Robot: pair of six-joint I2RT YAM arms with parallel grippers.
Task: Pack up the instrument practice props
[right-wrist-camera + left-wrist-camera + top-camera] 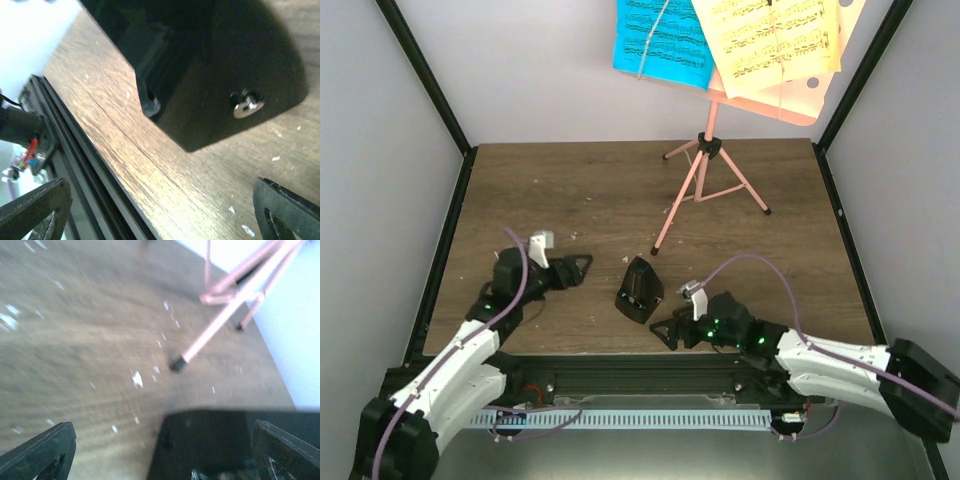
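Observed: the small black metronome (640,290) stood upright on the table (570,200), between the 2 hands and touched by neither. The left hand (580,270) stood released just to its left, its fingers (45,450) spread wide with nothing between them. The right hand (662,333) was likewise released, near the metronome's near corner. The pink music stand (711,118) stood upright at the back. 1 blue page (660,40) and the yellow pages (775,40) rested on its desk.

Judgement: the step in hand appeared to be taking up the metronome, with nothing packed yet. To do it well, only 1 hand should commit. It should square its fingers across 2 opposing flat faces low on the body, since the tapered shape could squirt out of a grip near the narrow end. The other hand should hold clear. The lift should avoid the stand's nearest foot (655,250).

Views compared: only the top view showed the pages, the desk and both hands at once. The right wrist view alone showed a silver screw (245,105) and a recess on the metronome's face. The left wrist view, though blurred, showed white flecks (136,380) on the wood and the capped foot just beyond the metronome. No container appeared in any view.
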